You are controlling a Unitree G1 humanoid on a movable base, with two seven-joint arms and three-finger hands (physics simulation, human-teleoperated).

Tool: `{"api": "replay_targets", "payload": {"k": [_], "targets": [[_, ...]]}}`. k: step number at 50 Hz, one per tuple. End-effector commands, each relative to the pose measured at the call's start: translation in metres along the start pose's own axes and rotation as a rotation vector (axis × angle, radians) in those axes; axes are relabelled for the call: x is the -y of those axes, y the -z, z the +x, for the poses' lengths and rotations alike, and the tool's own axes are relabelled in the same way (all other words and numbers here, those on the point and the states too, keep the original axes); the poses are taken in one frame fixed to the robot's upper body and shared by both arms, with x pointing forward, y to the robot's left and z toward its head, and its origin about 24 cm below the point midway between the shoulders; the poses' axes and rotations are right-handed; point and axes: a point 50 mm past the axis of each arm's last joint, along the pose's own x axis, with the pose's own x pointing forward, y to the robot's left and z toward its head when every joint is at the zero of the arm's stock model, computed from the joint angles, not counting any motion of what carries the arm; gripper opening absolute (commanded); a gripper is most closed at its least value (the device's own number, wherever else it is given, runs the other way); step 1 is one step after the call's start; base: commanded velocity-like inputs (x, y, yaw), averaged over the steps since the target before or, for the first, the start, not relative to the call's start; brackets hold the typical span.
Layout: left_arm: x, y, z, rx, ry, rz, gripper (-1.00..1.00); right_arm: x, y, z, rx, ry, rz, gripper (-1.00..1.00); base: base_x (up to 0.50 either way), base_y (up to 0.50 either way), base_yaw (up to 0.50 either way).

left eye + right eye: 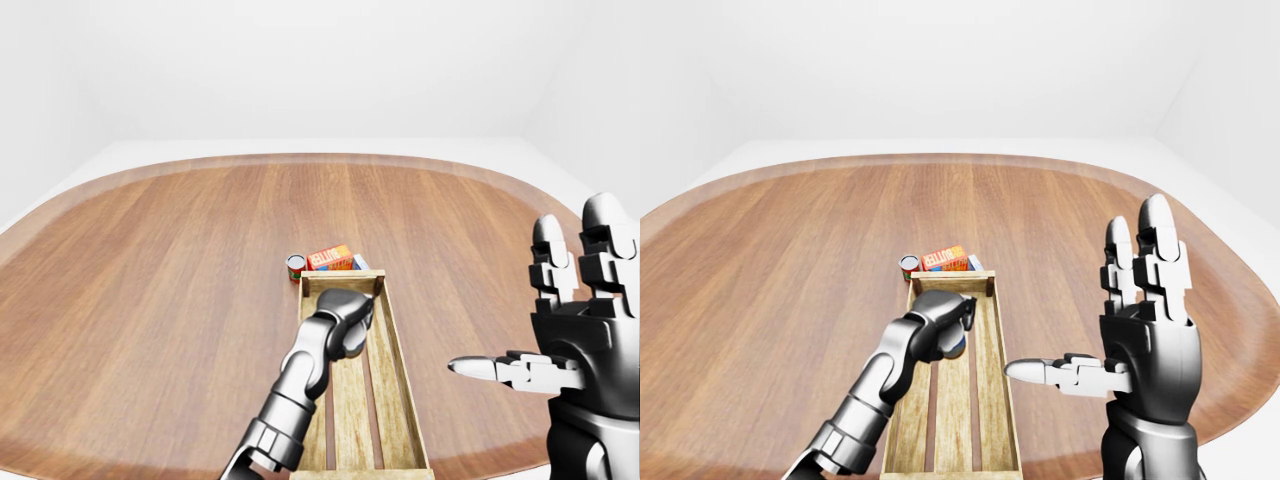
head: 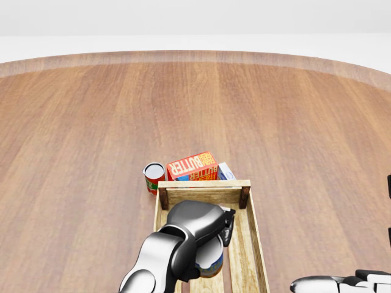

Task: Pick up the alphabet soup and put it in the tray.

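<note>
Worktop (image 2: 73, 152): wide brown wood with a rounded edge, filling most of the head view.
Small can (image 2: 153, 177): red and green, upright on the worktop, just outside the tray's top-left corner, at about 10 o'clock from the left hand.
Butter box (image 2: 192, 166): orange-red, lying just past the tray's top rail, at 12 o'clock from the left hand; a blue and white packet (image 2: 225, 171) peeks out at its right end.
Left hand (image 2: 211, 244): reaches in from the bottom of the head view and sits over the tray's upper half, fingers wrapped round the soup can; the grey wrist shell hides most of the grip.
Soup can (image 2: 211, 259): held in the left hand above the tray slats, only its blue and white lower side showing; whether it touches the slats cannot be told.
Tray (image 2: 253, 238): slatted wooden crate running from the butter box down to the bottom edge of the head view.
Right hand (image 1: 1120, 350): raised well to the right of the tray at 3 o'clock, fingers spread and upright, thumb pointing left, holding nothing.
</note>
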Motion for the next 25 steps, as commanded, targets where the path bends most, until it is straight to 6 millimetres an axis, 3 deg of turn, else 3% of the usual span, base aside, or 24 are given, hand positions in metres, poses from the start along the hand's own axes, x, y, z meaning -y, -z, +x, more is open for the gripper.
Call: {"api": "replay_targets", "payload": {"k": [1,14,15,16,22,25], "targets": [[0.0048,-0.0024,0.0069,0.005,-0.004,-0.008,-1.0,0.0009,-0.0012,-0.0009,0.003,0.002,0.0,1.0,0.0,0.0,0.0],[0.0031,0.0005,0.0102,-0.001,-0.011,-0.017,-1.0,0.0014,0.0006,-0.0001,-0.001,0.003,0.003,1.0,0.0,0.0,0.0],[0.0037,0.0007,0.0102,-0.002,-0.011,-0.017,-0.84,0.0013,0.0008,-0.0001,-0.002,0.003,0.003,1.0,0.0,0.0,0.0],[0.0048,0.0006,0.0104,-0.005,-0.01,-0.009,1.0,0.0009,0.0007,0.0,-0.002,0.003,0.003,1.0,0.0,0.0,0.0],[0.0068,0.0013,0.0118,-0.007,-0.011,-0.006,1.0,0.0003,0.0003,-0.0001,-0.001,0.0,0.002,1.0,0.0,0.0,0.0],[-0.0016,0.0019,0.0089,-0.012,-0.016,-0.01,1.0,0.0009,0.0017,0.0002,-0.005,0.003,0.003,1.0,0.0,0.0,0.0]]}}
